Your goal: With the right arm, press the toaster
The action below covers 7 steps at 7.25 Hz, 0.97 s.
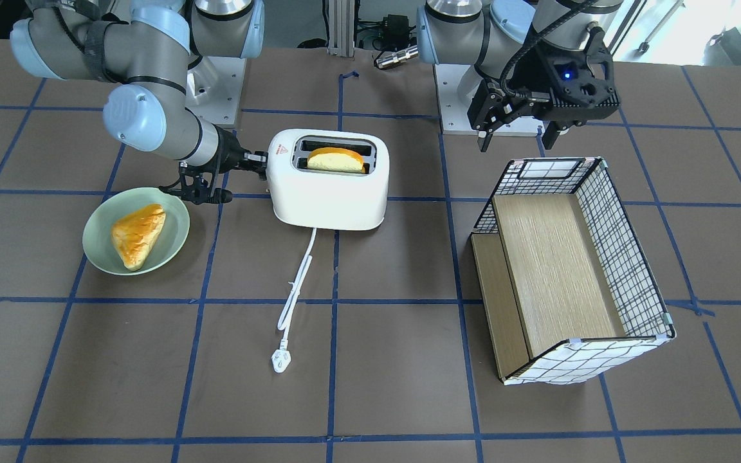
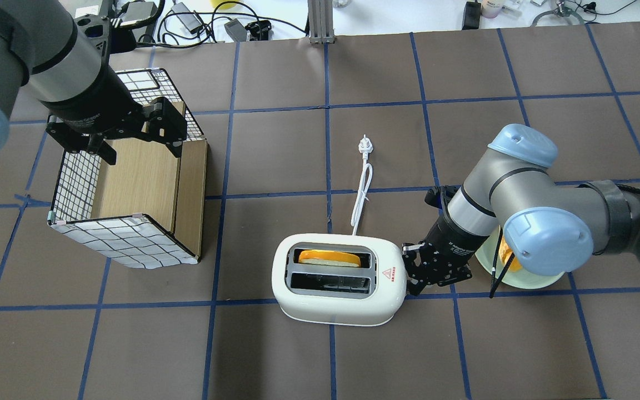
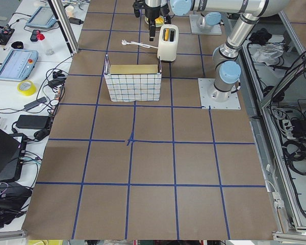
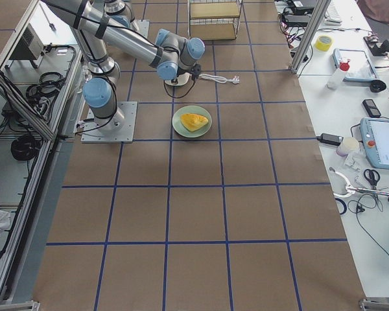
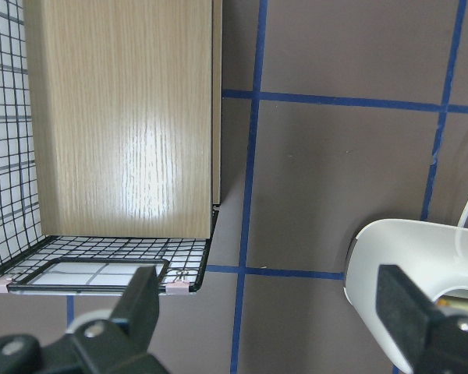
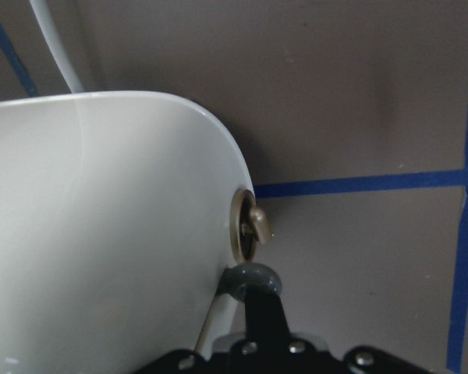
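The white toaster (image 1: 329, 199) stands mid-table with a slice of bread (image 1: 335, 161) in one slot and a red triangle sticker on top; it also shows in the overhead view (image 2: 336, 303). Its cord (image 1: 296, 283) trails to a plug (image 1: 278, 361). My right gripper (image 1: 258, 161) slants down at the toaster's end, shut, its tip touching the end wall (image 2: 409, 278). In the right wrist view a black fingertip (image 6: 261, 319) rests on the grey lever (image 6: 249, 280) below a bronze knob (image 6: 249, 226). My left gripper (image 2: 125, 139) hangs open and empty over the basket's edge.
A green plate (image 1: 177, 212) with a wedge of bread (image 1: 137, 235) sits just under the right wrist. A wire-grid basket (image 1: 621, 257) with a wooden floor lies tipped on the left arm's side. Both arm bases stand at the table's robot edge.
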### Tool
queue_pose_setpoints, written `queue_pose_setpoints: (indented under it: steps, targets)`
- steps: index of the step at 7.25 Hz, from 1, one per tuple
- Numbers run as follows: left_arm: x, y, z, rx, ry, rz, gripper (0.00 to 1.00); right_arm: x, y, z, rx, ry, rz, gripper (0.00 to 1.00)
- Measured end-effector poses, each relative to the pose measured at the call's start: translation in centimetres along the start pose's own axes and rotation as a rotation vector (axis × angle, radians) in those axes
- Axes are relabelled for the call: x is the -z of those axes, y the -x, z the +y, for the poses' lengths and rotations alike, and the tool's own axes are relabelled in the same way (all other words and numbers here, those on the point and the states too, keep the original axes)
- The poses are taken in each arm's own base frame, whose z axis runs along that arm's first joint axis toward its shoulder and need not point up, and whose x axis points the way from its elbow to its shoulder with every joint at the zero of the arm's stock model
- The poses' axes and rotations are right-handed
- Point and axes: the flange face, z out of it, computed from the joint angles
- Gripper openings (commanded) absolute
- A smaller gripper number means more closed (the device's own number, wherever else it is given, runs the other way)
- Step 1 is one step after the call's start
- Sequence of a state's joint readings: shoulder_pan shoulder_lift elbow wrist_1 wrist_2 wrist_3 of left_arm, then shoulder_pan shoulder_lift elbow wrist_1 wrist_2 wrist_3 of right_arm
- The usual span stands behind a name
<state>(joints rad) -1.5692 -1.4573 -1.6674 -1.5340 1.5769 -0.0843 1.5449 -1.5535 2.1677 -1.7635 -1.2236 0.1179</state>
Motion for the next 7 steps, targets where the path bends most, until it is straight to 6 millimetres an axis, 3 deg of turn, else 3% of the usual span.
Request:
queue_pose_setpoints:
  steps: [5,7]
  targets:
    - [0.0,0.0,0.0,0.0,-0.001,0.0,1.0,11.2,3.8,0.1,-0.049,-0.129,0.003,0.17]
    - [0.0,0.0,0.0,0.0,0.0,0.0,1.0,17.0,5.3,1.2,-0.049,-0.198,0.039,0.31]
